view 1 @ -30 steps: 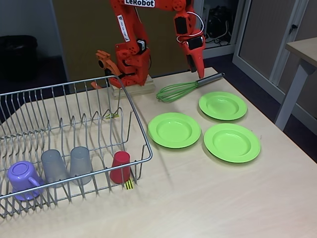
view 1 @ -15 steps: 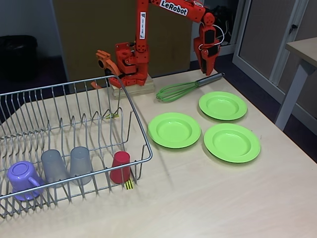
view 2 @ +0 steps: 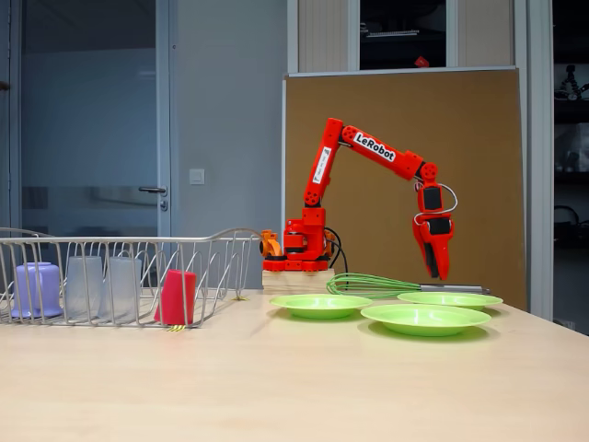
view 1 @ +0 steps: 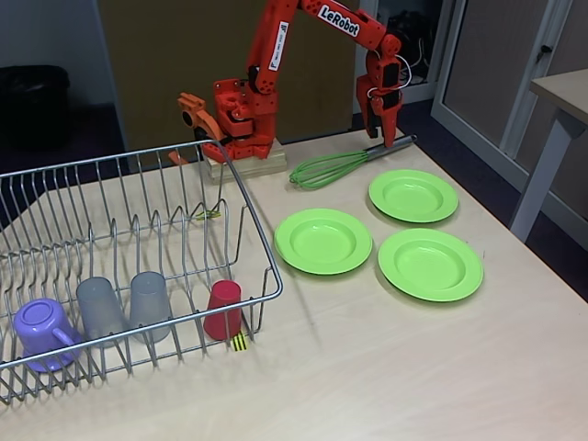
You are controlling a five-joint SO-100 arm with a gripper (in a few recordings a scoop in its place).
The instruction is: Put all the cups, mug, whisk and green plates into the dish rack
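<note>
three plates and whisk on table, cups and mug racked

one red arm (view 1: pixel 312 37) reaches out and down, gripper (view 1: pixel 390 138) hanging fingers-down over the handle end of the whisk (view 1: pixel 340 165). in the low fixed view the gripper (view 2: pixel 434 267) tip sits just above the handle, apart from it. jaws look nearly closed with nothing held; exact gap cannot be told.

vs 0.5 s ago: forearm has swung further out, gripper a little lower and closer to the handle tip. vs 1.0 s ago: gripper has moved from over the mid-handle toward the right end in the high fixed view. whisk, plates and rack contents unchanged.

whisk lies on the table (view 1: pixel 367 367), green loops to the left, silver handle up-right, behind the plates.

three green plates: one centre (view 1: pixel 323 241), one back right (view 1: pixel 413 195), one front right (view 1: pixel 430 264), all flat on the table, apart from each other.

dish rack (view 1: pixel 138 276) at left holds, along its front row, the purple mug (view 1: pixel 41 331), two grey cups (view 1: pixel 99 308) (view 1: pixel 150 303) and the red cup (view 1: pixel 222 310), cups upside down.
</note>
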